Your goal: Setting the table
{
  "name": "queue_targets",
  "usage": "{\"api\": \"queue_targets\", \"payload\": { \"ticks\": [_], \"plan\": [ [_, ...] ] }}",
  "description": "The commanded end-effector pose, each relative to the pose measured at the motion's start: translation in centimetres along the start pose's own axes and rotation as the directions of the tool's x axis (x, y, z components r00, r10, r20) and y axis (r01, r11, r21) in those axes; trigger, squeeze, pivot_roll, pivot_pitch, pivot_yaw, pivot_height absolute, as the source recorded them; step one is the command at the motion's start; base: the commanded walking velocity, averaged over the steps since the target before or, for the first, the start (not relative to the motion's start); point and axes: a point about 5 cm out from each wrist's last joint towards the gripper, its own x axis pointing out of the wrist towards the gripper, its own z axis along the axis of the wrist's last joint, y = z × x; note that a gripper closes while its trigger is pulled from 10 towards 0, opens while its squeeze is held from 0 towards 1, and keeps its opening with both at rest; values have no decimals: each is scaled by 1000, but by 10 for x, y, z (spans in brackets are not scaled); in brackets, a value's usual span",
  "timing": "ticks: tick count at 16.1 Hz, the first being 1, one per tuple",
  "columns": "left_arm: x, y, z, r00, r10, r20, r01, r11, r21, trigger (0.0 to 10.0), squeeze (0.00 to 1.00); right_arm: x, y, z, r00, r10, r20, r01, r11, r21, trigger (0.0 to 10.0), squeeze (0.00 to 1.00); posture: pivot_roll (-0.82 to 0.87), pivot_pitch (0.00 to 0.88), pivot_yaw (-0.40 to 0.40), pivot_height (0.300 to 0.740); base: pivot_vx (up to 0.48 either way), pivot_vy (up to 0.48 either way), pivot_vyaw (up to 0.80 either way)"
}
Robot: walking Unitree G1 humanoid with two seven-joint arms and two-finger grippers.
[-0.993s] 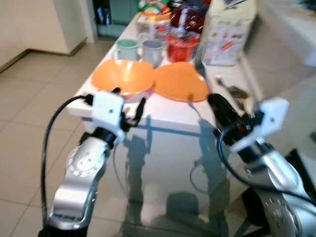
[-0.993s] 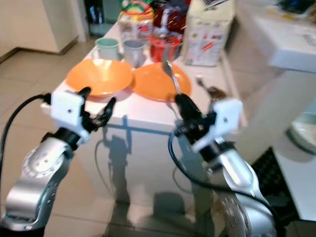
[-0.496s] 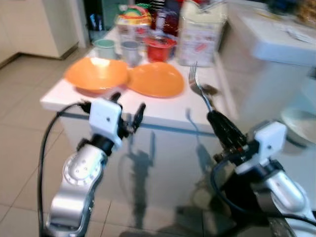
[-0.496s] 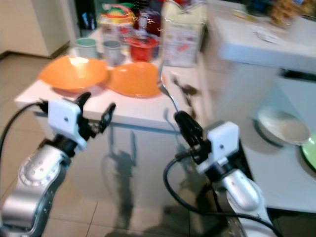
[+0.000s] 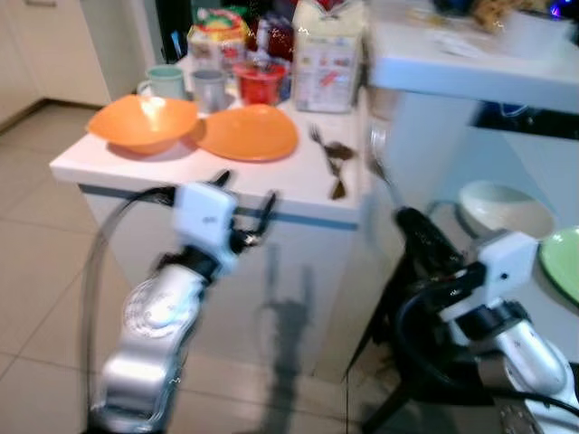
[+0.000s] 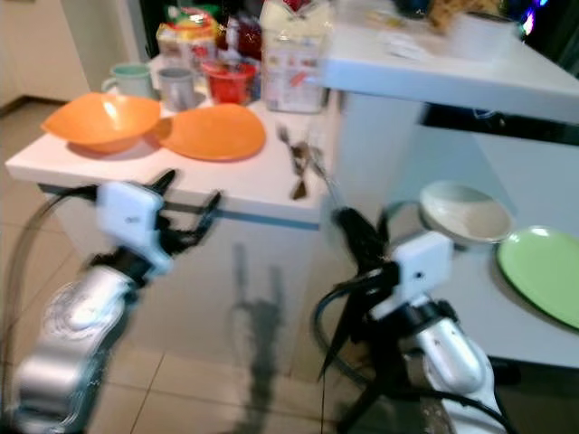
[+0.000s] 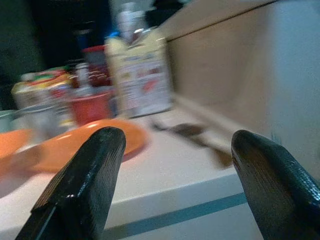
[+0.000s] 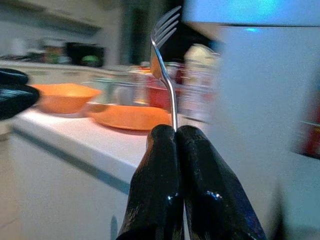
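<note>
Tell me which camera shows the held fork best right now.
The right wrist view: the fork stands sharp, tines up, pinched between the right gripper's shut fingers. In the eye views it's only a thin blurred streak above that gripper.

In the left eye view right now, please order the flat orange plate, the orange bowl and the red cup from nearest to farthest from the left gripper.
Measured from the left gripper, which is open below the white counter's front edge:
1. Flat orange plate, just behind the gripper on the counter.
2. Orange bowl, farther to the robot's left.
3. Red cup, at the back, behind the plate.
</note>
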Motion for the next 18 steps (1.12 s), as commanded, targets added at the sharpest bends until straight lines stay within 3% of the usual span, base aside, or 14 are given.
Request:
{"api": "queue_targets", "payload": {
  "ticks": [1,5,8,12,15,18],
  "plan": [
    [2,5,1,1000,8,8,-9,1000,22,10000,0,2,-1,3,999,-29,20,29,1000,-3,10000,0,-16,0,-30,740,0,-375,0],
    [16,-2,1,1000,-29,8,29,998,56,10000,0,7,-9,-2,987,-157,13,157,987,36,10000,0,-22,0,-12,740,0,-376,0],
    [23,6,-5,1000,8,-21,-7,998,67,10000,0,15,-11,-4,978,-207,-2,206,977,61,10000,0,-51,0,-10,740,0,-375,0],
    [21,8,-10,998,42,-36,-39,995,95,10000,0,16,-17,-11,969,-247,-27,249,965,77,10000,0,-29,0,-31,740,0,-374,0],
    [34,10,-8,998,66,-19,-64,993,102,10000,0,26,-26,-23,947,-294,-127,306,948,84,10000,0,-51,0,-34,740,0,-366,0],
    [32,4,-10,998,52,-19,-50,991,123,10000,0,25,-29,-27,932,-325,-159,343,934,99,10000,0,-15,0,-49,740,0,-368,0]
  ]
}}
